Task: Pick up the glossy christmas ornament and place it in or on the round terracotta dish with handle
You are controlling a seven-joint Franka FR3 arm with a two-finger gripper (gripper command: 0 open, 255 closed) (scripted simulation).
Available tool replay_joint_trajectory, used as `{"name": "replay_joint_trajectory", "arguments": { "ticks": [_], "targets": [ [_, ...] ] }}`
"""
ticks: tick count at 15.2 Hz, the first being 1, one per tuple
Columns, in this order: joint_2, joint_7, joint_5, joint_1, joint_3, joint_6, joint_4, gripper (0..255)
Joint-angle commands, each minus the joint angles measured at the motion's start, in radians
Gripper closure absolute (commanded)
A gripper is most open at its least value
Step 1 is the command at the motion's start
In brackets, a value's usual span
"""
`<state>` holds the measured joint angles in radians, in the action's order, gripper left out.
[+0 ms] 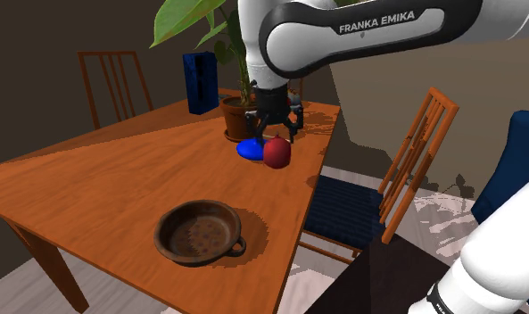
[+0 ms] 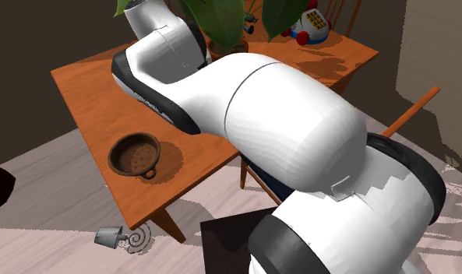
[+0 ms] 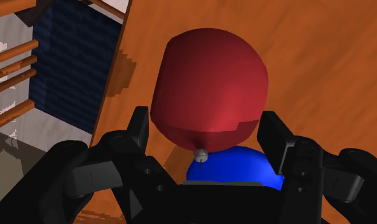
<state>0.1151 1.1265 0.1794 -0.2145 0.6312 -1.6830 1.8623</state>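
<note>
A glossy dark red ornament with a small silver cap sits at the far side of the wooden table, near the edge on the shoulder view's right. My black gripper comes down on it from above. In the wrist view the ornament lies between the two fingers, which stand open around its cap end, so the gripper is not yet shut on it. I cannot tell whether it is off the table. The round brown dish with a small handle stands near the front edge, also seen as the dish.
A flat blue disc lies right beside the ornament. Behind it stand a potted plant and a dark blue box. A wooden chair with a blue seat stands close to the table's edge. A toy sits at the far corner.
</note>
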Motion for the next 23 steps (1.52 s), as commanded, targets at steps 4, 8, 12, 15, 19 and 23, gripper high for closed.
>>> {"name": "replay_joint_trajectory", "arguments": {
  "ticks": [4, 8, 12, 15, 19, 23],
  "targets": [
    [-0.005, -0.011, 0.002, 0.000, 0.001, 0.065, -0.070, 255],
    [-0.065, 0.076, 0.026, 0.034, 0.054, 0.110, -0.143, 255],
    [-0.171, 0.200, 0.080, 0.099, 0.121, 0.179, -0.262, 255],
    [-0.270, 0.296, 0.137, 0.169, 0.161, 0.241, -0.370, 255],
    [-0.423, 0.413, 0.231, 0.305, 0.190, 0.340, -0.550, 255],
    [-0.595, 0.497, 0.338, 0.497, 0.179, 0.463, -0.796, 255]
  ]
}}
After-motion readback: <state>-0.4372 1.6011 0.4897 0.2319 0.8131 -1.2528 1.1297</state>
